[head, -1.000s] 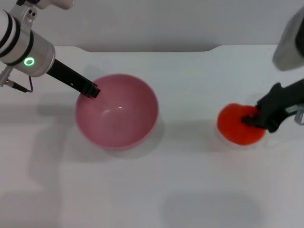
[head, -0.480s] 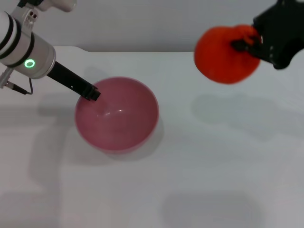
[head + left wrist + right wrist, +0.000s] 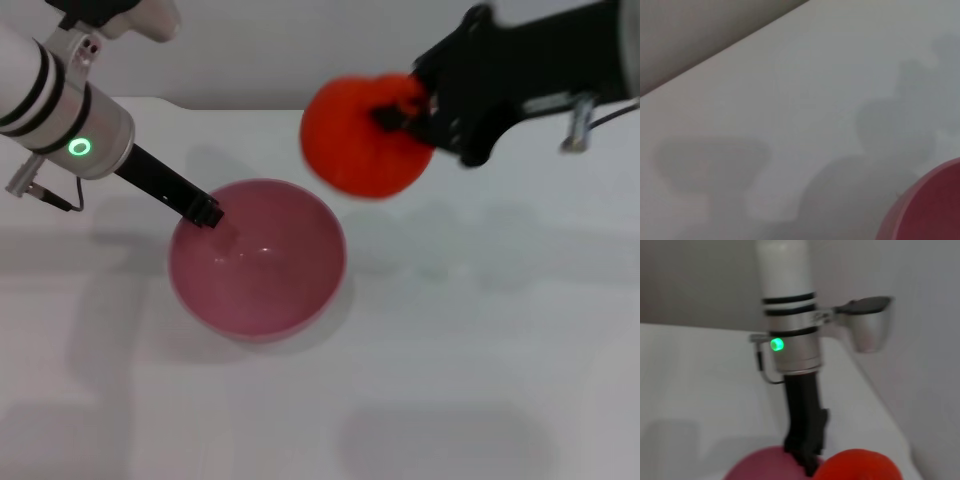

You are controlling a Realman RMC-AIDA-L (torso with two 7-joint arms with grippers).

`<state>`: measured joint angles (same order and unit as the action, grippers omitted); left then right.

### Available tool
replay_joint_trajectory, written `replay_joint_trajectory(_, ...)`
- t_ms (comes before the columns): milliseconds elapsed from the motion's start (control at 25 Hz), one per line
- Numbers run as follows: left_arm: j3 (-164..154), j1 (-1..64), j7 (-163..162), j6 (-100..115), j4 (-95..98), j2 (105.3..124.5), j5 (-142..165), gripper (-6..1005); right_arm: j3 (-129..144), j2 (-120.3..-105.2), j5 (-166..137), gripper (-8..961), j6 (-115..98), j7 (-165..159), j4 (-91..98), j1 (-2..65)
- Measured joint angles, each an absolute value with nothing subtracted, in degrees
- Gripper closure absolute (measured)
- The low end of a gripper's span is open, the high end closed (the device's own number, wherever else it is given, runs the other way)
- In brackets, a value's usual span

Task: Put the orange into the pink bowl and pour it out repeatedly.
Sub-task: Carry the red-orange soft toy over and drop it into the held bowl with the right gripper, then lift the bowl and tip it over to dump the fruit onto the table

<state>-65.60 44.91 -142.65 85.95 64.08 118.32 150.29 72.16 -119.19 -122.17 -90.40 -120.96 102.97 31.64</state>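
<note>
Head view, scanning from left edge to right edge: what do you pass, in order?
Left gripper clamped on the rim, then the round glossy pink bowl, then the bright red-orange fruit held in the air, then the black right gripper holding it.

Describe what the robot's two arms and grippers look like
The left arm is white and silver with black bands, a glowing green ring light, a thin cable, and a slim black left gripper. The right gripper is bulky and black, with a metal fitting and cable.

I see the pink bowl [image 3: 258, 262] as smooth and glossy, catching small highlights inside. Above its rim, the orange [image 3: 362, 138] looks matt. Under the bowl, the white table [image 3: 480, 350] looks smooth, matt.
</note>
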Motion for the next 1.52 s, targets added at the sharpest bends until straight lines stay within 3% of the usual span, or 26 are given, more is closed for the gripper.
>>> replay_joint_trajectory(880, -67.7, 45.58, -142.82, 85.82, 64.5, 118.47, 147.29, 955, 86.6, -119.15, -122.54, 831, -79.09, -119.77, 89.29, 34.21)
replay_joint_trajectory(1080, -67.67, 45.47, -142.79, 85.67, 64.32, 118.4, 147.3, 955, 86.01, -119.18, -122.6, 598, -79.38, -119.8, 89.94, 33.94)
replay_joint_trajectory(1280, -67.67, 45.44, -142.78, 85.61, 64.23, 118.38, 147.3, 955, 82.87, -119.37, -121.8, 454, -77.98, -119.34, 92.71, 31.56)
replay_joint_trajectory(1520, -67.68, 45.44, -142.59, 85.17, 64.15, 118.38, 147.3, 955, 72.5, -119.74, -97.99, 454, -71.19, -104.98, 91.75, 22.0)
